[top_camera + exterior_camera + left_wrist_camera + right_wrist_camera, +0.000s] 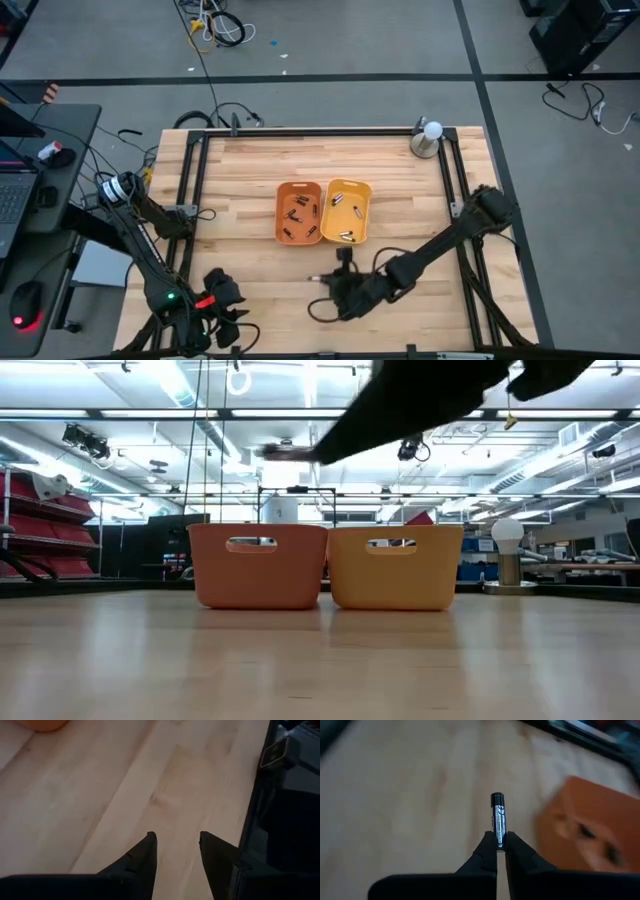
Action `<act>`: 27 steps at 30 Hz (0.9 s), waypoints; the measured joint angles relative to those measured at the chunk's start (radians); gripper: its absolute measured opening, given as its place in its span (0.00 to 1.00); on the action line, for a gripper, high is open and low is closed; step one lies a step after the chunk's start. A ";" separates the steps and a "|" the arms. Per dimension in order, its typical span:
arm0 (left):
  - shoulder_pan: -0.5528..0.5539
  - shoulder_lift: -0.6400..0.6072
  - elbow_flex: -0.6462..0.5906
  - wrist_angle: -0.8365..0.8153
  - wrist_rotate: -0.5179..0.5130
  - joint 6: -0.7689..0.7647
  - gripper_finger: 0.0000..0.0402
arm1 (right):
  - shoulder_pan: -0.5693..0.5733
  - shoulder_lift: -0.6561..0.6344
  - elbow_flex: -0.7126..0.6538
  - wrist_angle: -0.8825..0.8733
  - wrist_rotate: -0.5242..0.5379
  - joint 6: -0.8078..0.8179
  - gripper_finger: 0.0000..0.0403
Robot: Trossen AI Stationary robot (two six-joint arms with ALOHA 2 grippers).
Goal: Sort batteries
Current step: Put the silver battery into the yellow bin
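1. High view, left: left gripper (225, 305) idle at near-left table edge, jaws apart, holding nothing.
2. Centre: two small plastic bins side by side on the pale wooden table (240, 220); orange bin (298, 211) left, roughly six batteries inside; yellow bin (347, 211) right, roughly five. Count uncertain.
3. Right of centre, near side: right gripper (500, 846) clamped on one slim dark cylindrical battery (498, 815), above the table near the orange bin.
4. Handling guess: light, rigid, smooth, rolls; pinch mid-body across the width.
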 joint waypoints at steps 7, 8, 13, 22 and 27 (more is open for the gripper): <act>0.000 0.000 0.000 -0.011 0.000 0.000 0.36 | -0.031 -0.154 0.003 -0.352 0.186 0.075 0.02; 0.000 0.000 0.000 -0.005 0.000 0.000 0.36 | -0.042 -0.162 0.002 -0.407 0.198 0.105 0.02; 0.000 0.000 0.000 0.007 0.000 0.000 0.36 | -0.096 -0.191 -0.002 -0.604 0.223 0.235 0.02; 0.020 0.000 0.000 0.005 -0.001 -0.029 0.36 | -0.201 -0.188 -0.132 -0.590 0.203 0.383 0.13; 0.051 0.000 0.000 0.001 -0.001 -0.003 0.32 | -0.216 -0.188 -0.167 -0.529 0.200 0.409 0.29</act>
